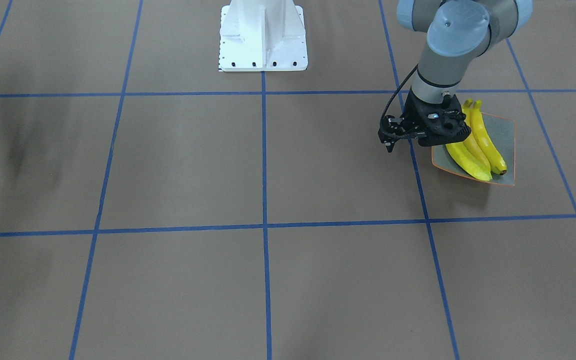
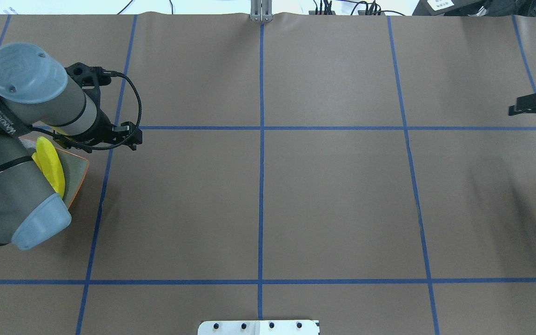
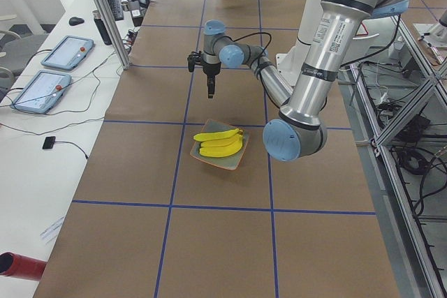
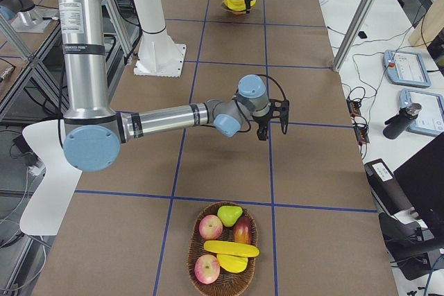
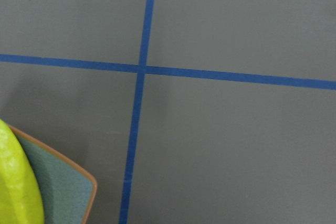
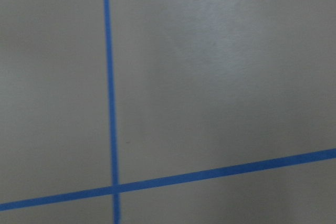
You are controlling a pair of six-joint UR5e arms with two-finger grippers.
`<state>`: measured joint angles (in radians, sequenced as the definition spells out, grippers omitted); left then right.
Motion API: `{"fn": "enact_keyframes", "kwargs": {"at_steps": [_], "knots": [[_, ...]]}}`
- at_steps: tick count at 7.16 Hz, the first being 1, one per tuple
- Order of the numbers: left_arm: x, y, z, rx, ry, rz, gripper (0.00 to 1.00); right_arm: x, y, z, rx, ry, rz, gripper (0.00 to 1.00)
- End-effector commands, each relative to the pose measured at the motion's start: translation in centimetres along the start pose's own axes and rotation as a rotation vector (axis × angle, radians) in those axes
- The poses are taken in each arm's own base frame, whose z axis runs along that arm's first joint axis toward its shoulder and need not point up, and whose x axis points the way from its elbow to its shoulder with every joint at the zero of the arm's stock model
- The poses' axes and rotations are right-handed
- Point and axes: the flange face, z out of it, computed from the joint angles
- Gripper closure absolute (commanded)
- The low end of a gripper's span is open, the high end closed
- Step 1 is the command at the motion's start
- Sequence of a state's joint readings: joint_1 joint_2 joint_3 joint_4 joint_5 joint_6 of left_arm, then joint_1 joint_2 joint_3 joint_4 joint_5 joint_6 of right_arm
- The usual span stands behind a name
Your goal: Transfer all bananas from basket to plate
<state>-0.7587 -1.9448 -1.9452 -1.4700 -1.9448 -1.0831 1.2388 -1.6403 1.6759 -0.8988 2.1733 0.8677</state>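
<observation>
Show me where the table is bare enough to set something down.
Bare: the whole middle of the table, between the plate at one end and the basket at the other. Crowded: the plate, mostly covered by bananas with the left arm above it, and the fruit-filled basket.

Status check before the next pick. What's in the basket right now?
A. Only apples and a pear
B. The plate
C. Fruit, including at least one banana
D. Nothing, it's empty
C: the exterior right view shows a yellow banana lying in the basket, next to the apples and the pear.
</observation>
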Motion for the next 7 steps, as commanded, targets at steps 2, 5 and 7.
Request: {"fn": "enact_keyframes", "kwargs": {"at_steps": [2,5,7], "knots": [[0.7,0.0,-0.3,0.005,0.017,-0.008,0.01,17.1,0.8,-4.4,-0.051,0.195,-0.024,0.00],[1.1,-0.1,-0.4,0.007,0.022,-0.018,0.01,25.8,2.5,-0.9,-0.149,0.289,-0.061,0.00],[1.5,-0.2,-0.4,0.008,0.024,-0.017,0.01,27.0,2.1,0.2,-0.172,0.316,-0.095,0.00]]}}
